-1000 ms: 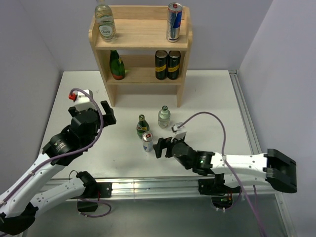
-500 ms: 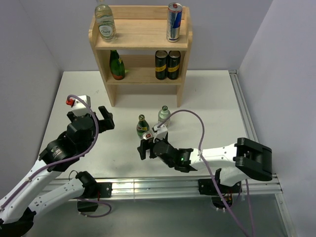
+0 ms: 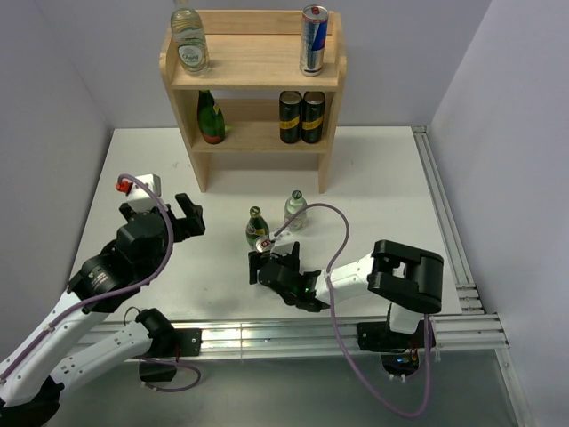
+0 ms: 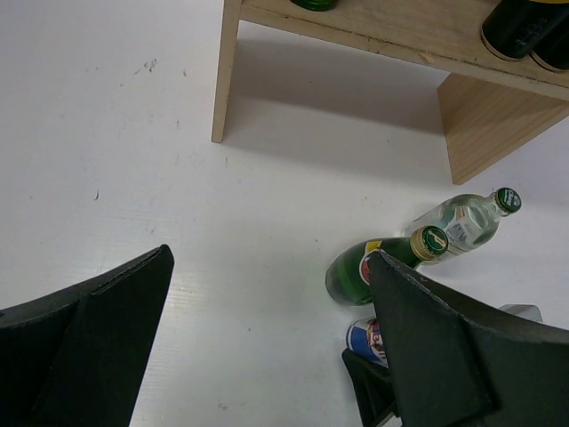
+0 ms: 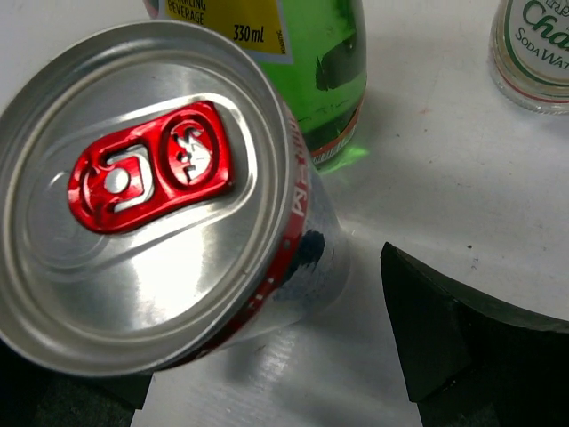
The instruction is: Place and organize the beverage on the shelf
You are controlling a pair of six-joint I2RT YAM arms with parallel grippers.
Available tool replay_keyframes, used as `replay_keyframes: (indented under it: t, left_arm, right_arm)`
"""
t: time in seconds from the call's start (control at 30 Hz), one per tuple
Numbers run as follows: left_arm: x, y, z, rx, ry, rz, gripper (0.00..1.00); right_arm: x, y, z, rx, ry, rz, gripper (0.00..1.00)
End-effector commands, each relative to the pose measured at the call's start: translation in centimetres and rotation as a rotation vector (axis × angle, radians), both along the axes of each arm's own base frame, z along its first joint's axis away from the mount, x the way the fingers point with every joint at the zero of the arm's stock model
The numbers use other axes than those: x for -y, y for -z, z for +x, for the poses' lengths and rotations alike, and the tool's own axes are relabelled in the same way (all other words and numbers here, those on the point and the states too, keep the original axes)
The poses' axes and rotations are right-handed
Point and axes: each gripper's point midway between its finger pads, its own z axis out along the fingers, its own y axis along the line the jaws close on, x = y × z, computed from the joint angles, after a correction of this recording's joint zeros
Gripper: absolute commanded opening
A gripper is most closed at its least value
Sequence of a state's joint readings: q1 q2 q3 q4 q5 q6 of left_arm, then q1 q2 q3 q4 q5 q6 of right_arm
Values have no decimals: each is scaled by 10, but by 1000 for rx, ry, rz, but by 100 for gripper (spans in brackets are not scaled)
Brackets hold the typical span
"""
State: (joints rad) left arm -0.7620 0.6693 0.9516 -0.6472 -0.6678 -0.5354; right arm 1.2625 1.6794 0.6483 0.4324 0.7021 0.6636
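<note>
The wooden shelf (image 3: pixel 252 67) holds a clear bottle (image 3: pixel 188 40) and a silver-and-blue can (image 3: pixel 313 39) on top, and a green bottle (image 3: pixel 210 117) on the lower tier. On the table stand a green bottle (image 3: pixel 256 227) (image 5: pixel 320 71), a clear bottle (image 3: pixel 295 209) (image 5: pixel 533 53) and a silver-and-blue can (image 3: pixel 263 244) (image 5: pixel 147 187). My right gripper (image 3: pixel 271 265) (image 5: pixel 240 329) is open, with its fingers (image 5: pixel 462 338) on either side of this can and a gap showing. My left gripper (image 3: pixel 187 218) (image 4: pixel 267 294) is open and empty, left of the three drinks (image 4: pixel 373 271).
Two dark cans (image 3: pixel 301 116) stand on the lower tier at the right. The shelf's side panel (image 4: pixel 227 80) meets the table behind the left gripper. The right arm's cable (image 3: pixel 333 236) loops over the table beside the clear bottle.
My right gripper has moved left and now straddles the can on the table. My left arm has barely moved.
</note>
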Motion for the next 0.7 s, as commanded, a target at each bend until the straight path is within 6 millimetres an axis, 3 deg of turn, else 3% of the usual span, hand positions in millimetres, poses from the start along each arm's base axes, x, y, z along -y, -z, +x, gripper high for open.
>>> replay_keyframes:
  t: [0.0, 0.13, 0.23, 0.27, 0.33, 0.37, 0.47, 0.5, 0.57, 0.6, 0.63, 0.67]
  left_arm:
    - [5, -10, 1, 37, 23, -24, 99]
    - [6, -9, 1, 35, 28, -23, 99]
    - [6, -8, 1, 31, 31, -20, 99]
    - [7, -7, 1, 30, 33, -18, 99]
    - [8, -7, 1, 29, 36, -19, 99]
    - [7, -7, 2, 30, 35, -17, 99]
    - [6, -6, 1, 26, 31, -15, 99]
    - [6, -7, 1, 28, 29, -17, 99]
    - [6, -6, 1, 28, 28, -15, 99]
    - [5, -7, 1, 29, 26, -17, 99]
    - [4, -7, 1, 30, 25, -17, 99]
    - [5, -8, 0, 33, 28, -21, 99]
  right_arm:
    - [-8, -22, 15, 95, 81, 88, 100]
    - [-6, -21, 25, 156, 119, 84, 98]
    - [-4, -21, 30, 201, 126, 63, 89]
    - [-5, -21, 32, 209, 124, 58, 73]
    - [-5, -21, 35, 219, 122, 48, 54]
    - [-5, -22, 37, 220, 124, 45, 33]
    - [1, -31, 38, 214, 139, 41, 4]
    - [0, -46, 37, 219, 140, 70, 1]
    - [8, -55, 34, 210, 144, 46, 0]
    - [7, -79, 29, 218, 137, 90, 0]
    - [12, -83, 26, 209, 129, 56, 0]
    - [9, -101, 24, 212, 119, 79, 0]
